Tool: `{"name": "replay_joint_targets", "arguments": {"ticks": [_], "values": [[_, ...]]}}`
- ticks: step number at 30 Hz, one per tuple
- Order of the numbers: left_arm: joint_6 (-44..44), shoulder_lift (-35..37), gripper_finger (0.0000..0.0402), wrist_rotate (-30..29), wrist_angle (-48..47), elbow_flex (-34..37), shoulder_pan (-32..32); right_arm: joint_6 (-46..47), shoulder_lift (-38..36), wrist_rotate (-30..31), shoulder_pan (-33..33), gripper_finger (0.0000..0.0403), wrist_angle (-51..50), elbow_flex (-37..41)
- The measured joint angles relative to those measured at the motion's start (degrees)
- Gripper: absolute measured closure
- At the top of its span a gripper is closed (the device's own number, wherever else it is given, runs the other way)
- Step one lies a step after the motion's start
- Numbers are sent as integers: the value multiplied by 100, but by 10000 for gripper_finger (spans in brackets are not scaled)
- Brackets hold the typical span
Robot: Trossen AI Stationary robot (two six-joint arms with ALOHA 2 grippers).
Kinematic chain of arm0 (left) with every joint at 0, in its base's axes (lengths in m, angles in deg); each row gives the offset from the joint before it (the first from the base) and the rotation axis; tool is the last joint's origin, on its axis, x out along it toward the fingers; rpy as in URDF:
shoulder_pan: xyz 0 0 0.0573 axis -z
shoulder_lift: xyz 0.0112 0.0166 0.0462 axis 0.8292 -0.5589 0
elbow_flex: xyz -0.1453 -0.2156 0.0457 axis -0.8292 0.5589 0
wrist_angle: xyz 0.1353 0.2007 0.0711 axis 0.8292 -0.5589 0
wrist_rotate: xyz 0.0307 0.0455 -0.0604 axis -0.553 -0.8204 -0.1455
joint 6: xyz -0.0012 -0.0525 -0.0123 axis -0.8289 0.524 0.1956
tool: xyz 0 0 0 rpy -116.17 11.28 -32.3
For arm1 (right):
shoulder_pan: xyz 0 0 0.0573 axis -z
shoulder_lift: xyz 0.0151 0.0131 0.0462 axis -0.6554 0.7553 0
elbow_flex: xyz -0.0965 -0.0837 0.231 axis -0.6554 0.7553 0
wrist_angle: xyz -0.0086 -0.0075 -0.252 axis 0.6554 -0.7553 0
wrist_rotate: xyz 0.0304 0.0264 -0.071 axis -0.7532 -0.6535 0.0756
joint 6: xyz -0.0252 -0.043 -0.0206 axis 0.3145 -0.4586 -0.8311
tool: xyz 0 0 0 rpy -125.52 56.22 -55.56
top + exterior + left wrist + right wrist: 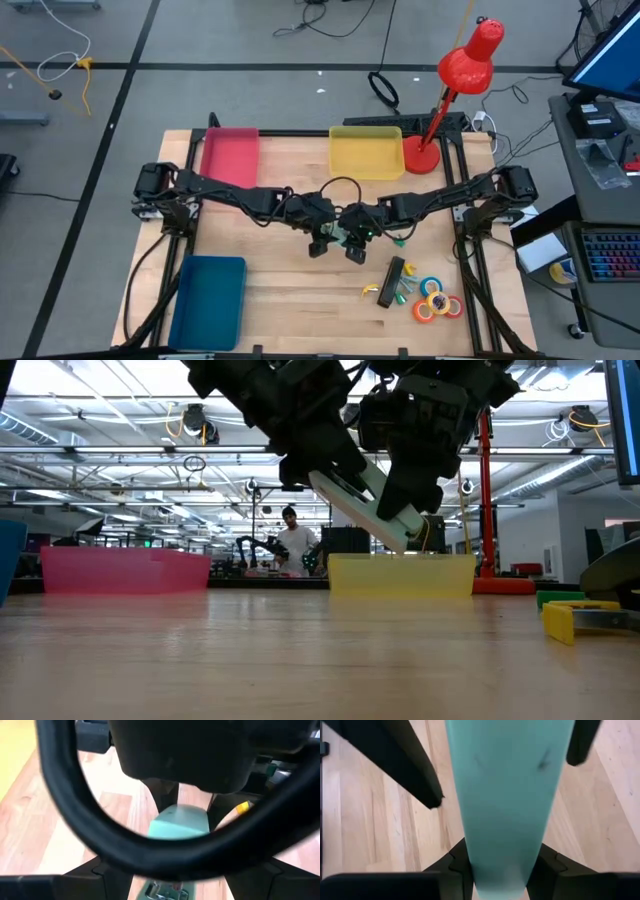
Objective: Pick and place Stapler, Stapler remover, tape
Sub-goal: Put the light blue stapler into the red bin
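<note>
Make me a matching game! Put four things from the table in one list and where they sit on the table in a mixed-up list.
Things:
1. pink tray
2. yellow tray
3. blue tray
4. tape rolls

Places, as seen from above:
A. near left corner of the table
B. far edge, beside the red lamp
C. near right part of the table
D. far left part of the table

Pairs: 1-D, 2-B, 3-A, 4-C

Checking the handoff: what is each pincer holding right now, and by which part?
Right pincer grips one end of the pale green stapler, lifted over the table. Left pincer is open at the other end, not visibly gripping.
</note>
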State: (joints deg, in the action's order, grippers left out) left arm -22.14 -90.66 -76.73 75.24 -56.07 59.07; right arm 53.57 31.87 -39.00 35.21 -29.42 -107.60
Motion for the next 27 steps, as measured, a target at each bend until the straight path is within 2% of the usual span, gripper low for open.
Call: {"name": "replay_joint_targets", "arguments": {"ticks": [17,21,27], "values": [[297,-9,136,69,568,9,-4,2,-11,-31,0,290,20,-13],[276,-9,174,159,568,9,-4,2,-11,-29,0,290,20,-13],[211,-2,272,389,497,0,-14,-172,-11,-46,-8,290,34,-13]]}}
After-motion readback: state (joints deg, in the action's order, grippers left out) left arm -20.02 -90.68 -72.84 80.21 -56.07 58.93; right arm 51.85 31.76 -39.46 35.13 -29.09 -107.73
